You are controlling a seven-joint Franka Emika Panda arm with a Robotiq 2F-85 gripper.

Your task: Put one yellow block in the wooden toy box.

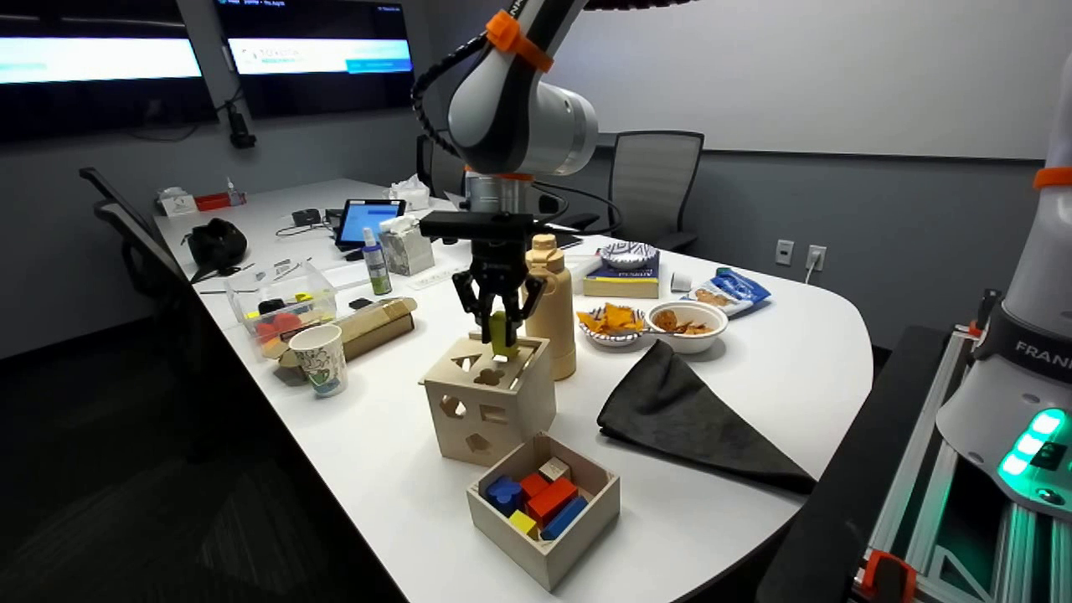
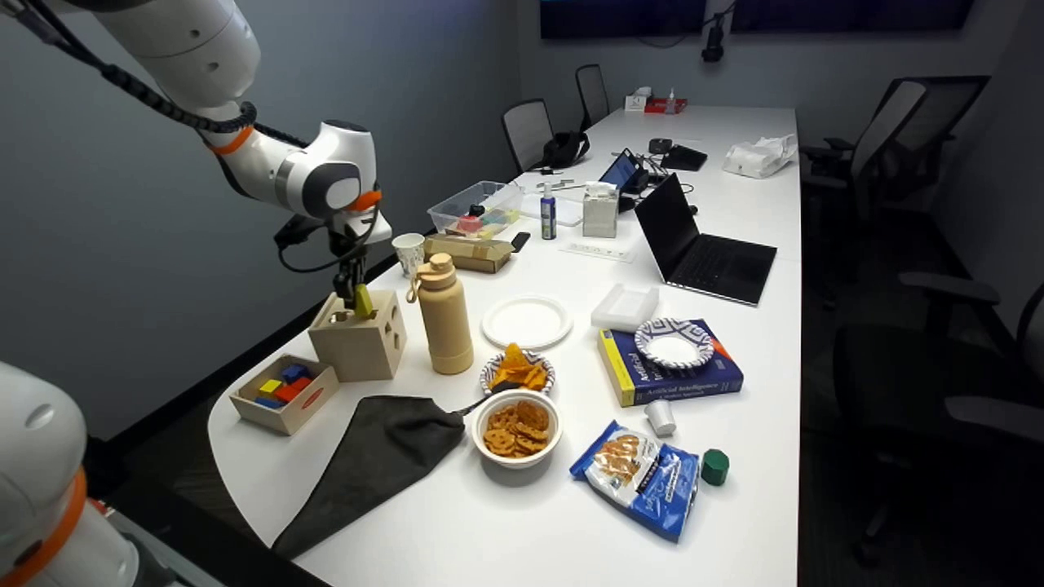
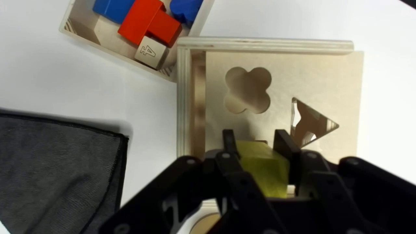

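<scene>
The pale wooden toy box stands on the table with cut-out holes in its top and sides; it also shows in an exterior view and the wrist view. My gripper points down over its top and is shut on a yellow block. The block looks slightly tilted between the fingers. Its lower end is at or just above the box top, partly over a hole; whether it enters the hole is hidden. Another yellow block lies in the shallow wooden tray.
The shallow wooden tray with red and blue blocks stands against or close to the box. A tan bottle stands close beside the box. A dark cloth, snack bowls and a paper cup lie around.
</scene>
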